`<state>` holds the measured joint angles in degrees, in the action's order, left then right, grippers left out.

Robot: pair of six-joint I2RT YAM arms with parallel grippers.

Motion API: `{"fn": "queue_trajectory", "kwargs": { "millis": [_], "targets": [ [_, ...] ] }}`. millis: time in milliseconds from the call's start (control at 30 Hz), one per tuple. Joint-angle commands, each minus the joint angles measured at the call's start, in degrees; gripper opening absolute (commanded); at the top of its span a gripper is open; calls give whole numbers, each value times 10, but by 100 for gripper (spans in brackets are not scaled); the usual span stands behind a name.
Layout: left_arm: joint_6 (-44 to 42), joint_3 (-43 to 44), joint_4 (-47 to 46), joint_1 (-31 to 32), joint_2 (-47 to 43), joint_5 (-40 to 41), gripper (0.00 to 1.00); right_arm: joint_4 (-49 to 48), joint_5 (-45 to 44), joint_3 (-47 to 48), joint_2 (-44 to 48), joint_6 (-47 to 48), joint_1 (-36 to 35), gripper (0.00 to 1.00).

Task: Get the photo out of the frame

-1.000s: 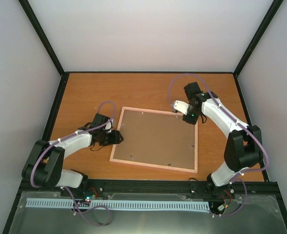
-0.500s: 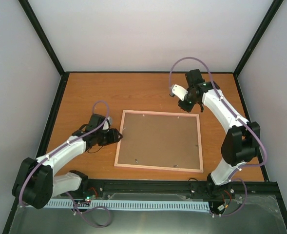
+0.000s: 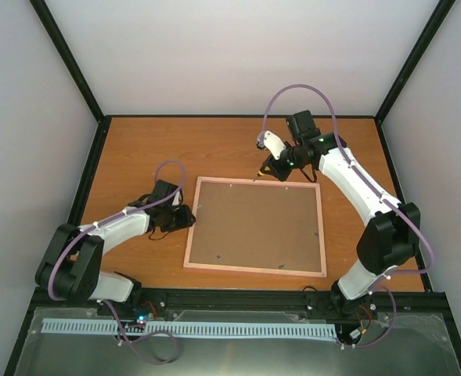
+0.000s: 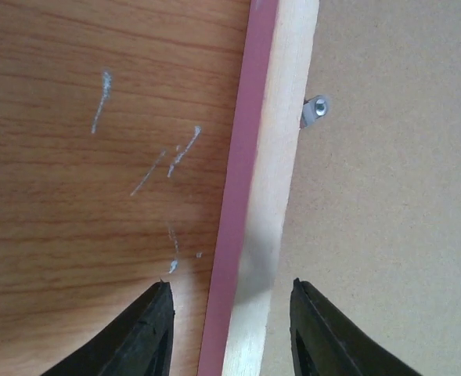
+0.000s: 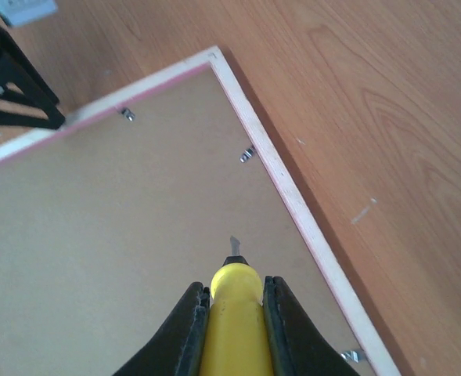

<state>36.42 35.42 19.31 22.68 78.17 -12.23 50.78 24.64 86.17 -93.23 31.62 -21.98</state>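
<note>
The pink frame [image 3: 191, 227] lies face down on the table, its brown backing board [image 3: 253, 223] upward; the photo is hidden beneath. My left gripper [image 3: 186, 218] straddles the frame's left rail [image 4: 273, 157], open, one finger over the table and one over the backing board [image 4: 387, 235], with gaps on both sides. My right gripper [image 3: 274, 165] hovers above the frame's far edge, shut on a yellow-handled tool [image 5: 234, 313]. Its small metal tip points down over the backing board [image 5: 120, 235], just inside the far rail.
Small metal tabs [image 5: 247, 154] [image 4: 315, 110] hold the backing board in along the rails. The wooden table [image 3: 136, 149] is enclosed by white walls with black posts. Faint white scratches [image 4: 179, 153] mark the wood beside the left rail.
My right gripper rose from the frame's far right corner and moved left along the far edge. The frame shifted slightly right and squared up. My left jaws narrowed around the left rail.
</note>
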Motion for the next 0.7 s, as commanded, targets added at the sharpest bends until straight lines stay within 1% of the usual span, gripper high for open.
{"fn": "queue_trajectory", "kwargs": {
  "millis": [0, 167, 433, 500, 567, 633, 667],
  "targets": [
    [-18, -14, -47, 3, 10, -26, 41, -66, 51, -13, -14, -82, -5, 3],
    [-15, -49, -61, 3, -4, -31, 36, -62, 80, 15, -55, -109, -29, 3],
    [-4, -79, -67, 4, -19, -36, 33, -77, 85, 57, -114, -130, -86, 3],
    [-5, -79, -71, 4, -21, -44, 37, -73, 89, 74, -129, -134, -99, 3],
    [-5, -70, -70, 4, -22, -42, 45, -70, 91, 86, -142, -133, -112, 3],
    [-11, -57, -66, 4, -17, -35, 46, -73, 88, 93, -152, -132, -123, 3],
    [-14, -51, -63, 4, -13, -30, 44, -74, 84, 95, -157, -131, -128, 3]
  ]
}}
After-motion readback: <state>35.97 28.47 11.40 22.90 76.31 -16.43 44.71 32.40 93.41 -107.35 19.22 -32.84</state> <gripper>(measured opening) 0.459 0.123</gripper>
